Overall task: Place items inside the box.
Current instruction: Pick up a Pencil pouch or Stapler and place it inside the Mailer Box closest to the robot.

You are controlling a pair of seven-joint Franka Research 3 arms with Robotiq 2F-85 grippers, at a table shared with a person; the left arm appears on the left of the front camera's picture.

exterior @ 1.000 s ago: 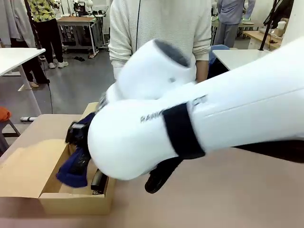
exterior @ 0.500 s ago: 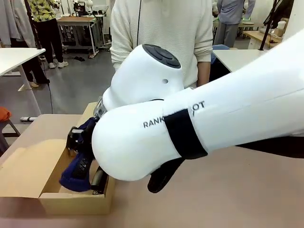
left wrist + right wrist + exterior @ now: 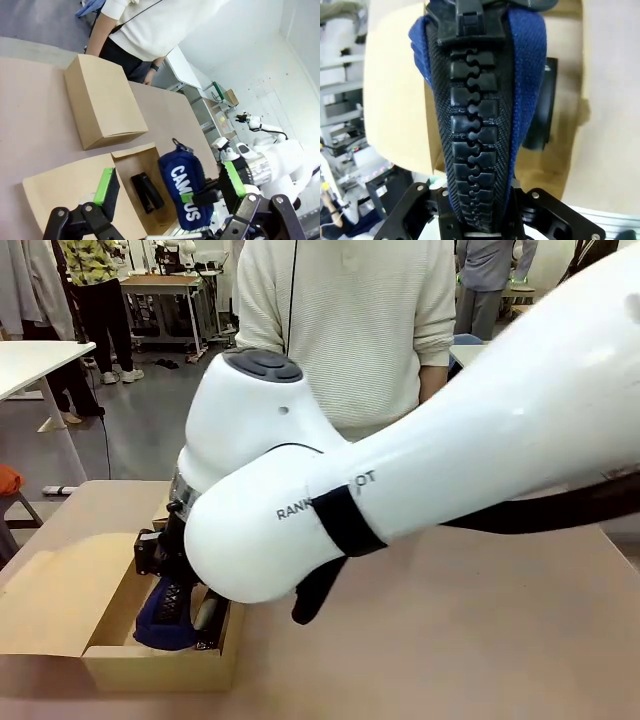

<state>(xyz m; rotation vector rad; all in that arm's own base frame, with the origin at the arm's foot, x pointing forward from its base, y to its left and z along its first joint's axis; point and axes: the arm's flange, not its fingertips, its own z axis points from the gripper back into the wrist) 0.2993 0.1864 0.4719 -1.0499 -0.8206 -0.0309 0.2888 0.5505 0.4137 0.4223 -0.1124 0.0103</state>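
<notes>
Holds the navy pencil case (image 3: 165, 612) by its upper part, upright, with the zip side turned to the right wrist camera and the white "CAMPUS" print turned to the left wrist camera. Has its lower end already down inside the box (image 3: 150, 668), toward the front right corner; cannot tell whether touching the bottom or hanging just above. Carries a small black puller (image 3: 176, 146) at the top end.

Gripped by the right gripper (image 3: 155, 558): closed tight on the case from both sides, with the black zip (image 3: 477, 130) between the two fingers.

Shares the box with a black stapler (image 3: 146, 191), laid flat on the bottom, in the front view between the case and the right wall. Cannot say whether touching the case or only very near.

Around the box: a wide cardboard flap (image 3: 45, 600) spread flat to the left on the table (image 3: 470, 640), and, in the left wrist view, a second cardboard box (image 3: 102, 107), closed, just behind the far flap.

Comes to the box from the right side on the big white right arm (image 3: 420, 470), bent across the middle of the table and covering much of the front view.

As for the left gripper (image 3: 168, 174): wide open, green pads (image 3: 106, 182) far from each other, nothing gripped, pointed toward the open box from a higher place.

At the far side of the table, a person in a cream sweater (image 3: 350, 330), standing close to the edge
</notes>
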